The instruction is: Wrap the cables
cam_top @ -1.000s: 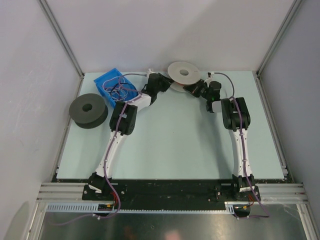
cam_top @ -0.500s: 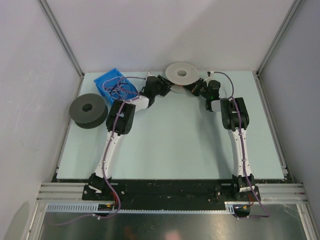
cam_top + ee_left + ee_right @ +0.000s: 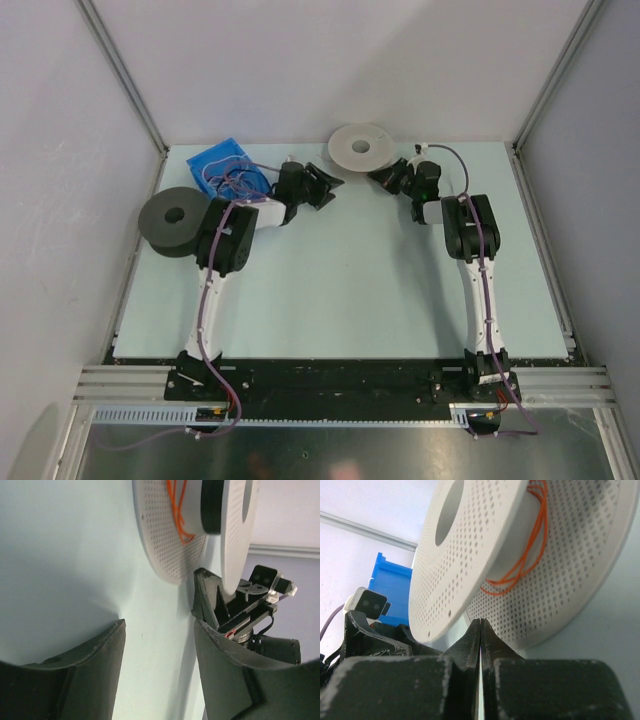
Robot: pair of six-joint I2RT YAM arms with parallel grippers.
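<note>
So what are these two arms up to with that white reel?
They are winding cable onto a spool. The white spool lies flat at the far edge of the table, with a few turns of thin orange cable around its hub. The right claw is shut, right at the spool's rim. The left claw is open, just short of the spool and holding nothing. More cables wait in the blue bin, beside a dark spool.

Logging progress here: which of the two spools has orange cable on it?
The light perforated spool at the back centre; orange cable loops around its hub. The dark grey spool at the left edge shows none from above.
</note>
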